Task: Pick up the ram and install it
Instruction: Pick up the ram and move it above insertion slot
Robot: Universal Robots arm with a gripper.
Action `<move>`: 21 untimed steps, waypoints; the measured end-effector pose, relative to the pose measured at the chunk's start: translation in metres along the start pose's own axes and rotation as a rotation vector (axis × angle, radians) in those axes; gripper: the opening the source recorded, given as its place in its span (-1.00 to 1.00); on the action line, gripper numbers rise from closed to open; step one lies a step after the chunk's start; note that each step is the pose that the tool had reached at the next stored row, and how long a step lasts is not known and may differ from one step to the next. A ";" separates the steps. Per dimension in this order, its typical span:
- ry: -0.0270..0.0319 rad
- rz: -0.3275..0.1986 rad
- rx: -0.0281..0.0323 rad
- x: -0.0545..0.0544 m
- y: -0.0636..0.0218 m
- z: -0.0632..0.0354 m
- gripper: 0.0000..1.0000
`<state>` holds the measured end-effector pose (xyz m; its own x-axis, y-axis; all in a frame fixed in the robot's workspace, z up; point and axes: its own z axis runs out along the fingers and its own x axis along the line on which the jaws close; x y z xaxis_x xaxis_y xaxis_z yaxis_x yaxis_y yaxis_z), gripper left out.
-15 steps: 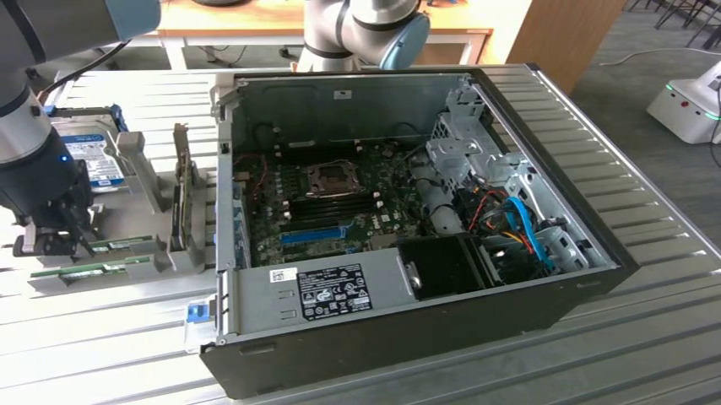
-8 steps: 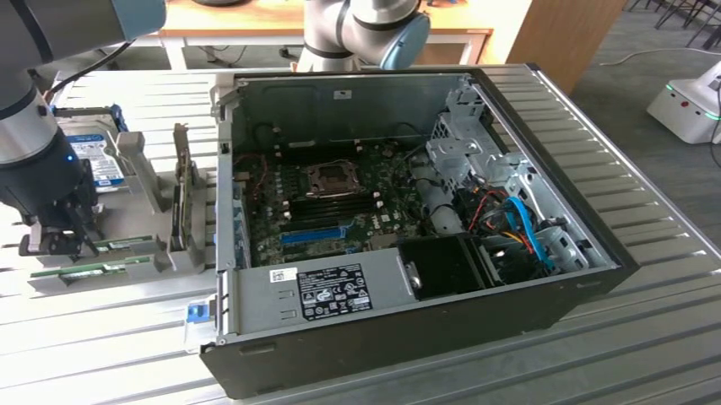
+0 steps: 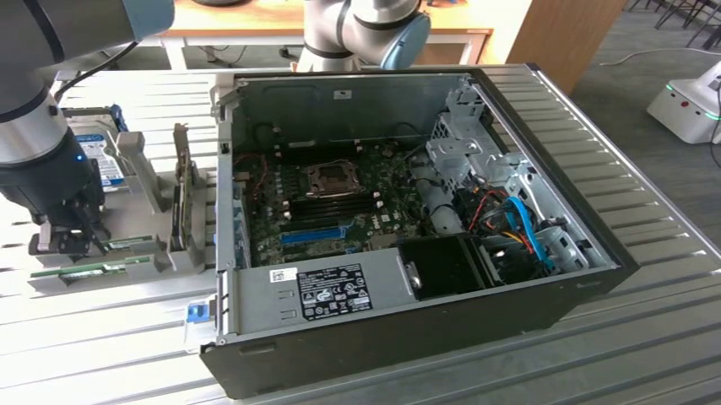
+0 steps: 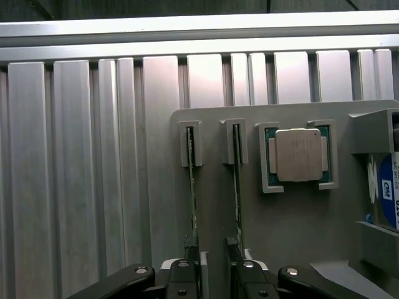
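Note:
Two green ram sticks stand on edge side by side in the slots of a grey holder [image 4: 293,237]: one ram stick [image 4: 192,199] and a second ram stick [image 4: 237,199]. My gripper [image 4: 212,268] hangs right over their near ends, open, with one dark finger [image 4: 187,271] by each stick and nothing held. In the exterior view the gripper [image 3: 77,243] sits low over the holder [image 3: 147,266] at the exterior view's left, where a green ram edge [image 3: 84,272] shows. The open computer case [image 3: 586,278] lies beside it, with black memory slots [image 3: 338,202] on the motherboard.
A processor chip [image 4: 298,154] rests in a pocket of the holder, and a blue-labelled drive [image 4: 388,199] stands beside it. A blue expansion slot [image 3: 310,234] and cables [image 3: 518,224] lie inside the case. A second robot arm [image 3: 360,34] stands behind the case on the ribbed metal table [image 3: 631,337].

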<state>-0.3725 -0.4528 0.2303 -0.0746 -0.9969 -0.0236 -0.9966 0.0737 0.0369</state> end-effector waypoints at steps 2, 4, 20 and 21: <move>0.0000 0.000 -0.0001 0.000 -0.0020 -0.0001 -0.40; 0.0000 0.000 0.0000 0.000 -0.0043 0.0000 -0.40; 0.0002 0.000 0.0000 0.000 -0.0068 0.0072 -0.40; 0.0002 0.000 0.0000 0.000 -0.0068 0.0078 -0.40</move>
<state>-0.3660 -0.4528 0.2223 -0.0746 -0.9969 -0.0234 -0.9966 0.0737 0.0368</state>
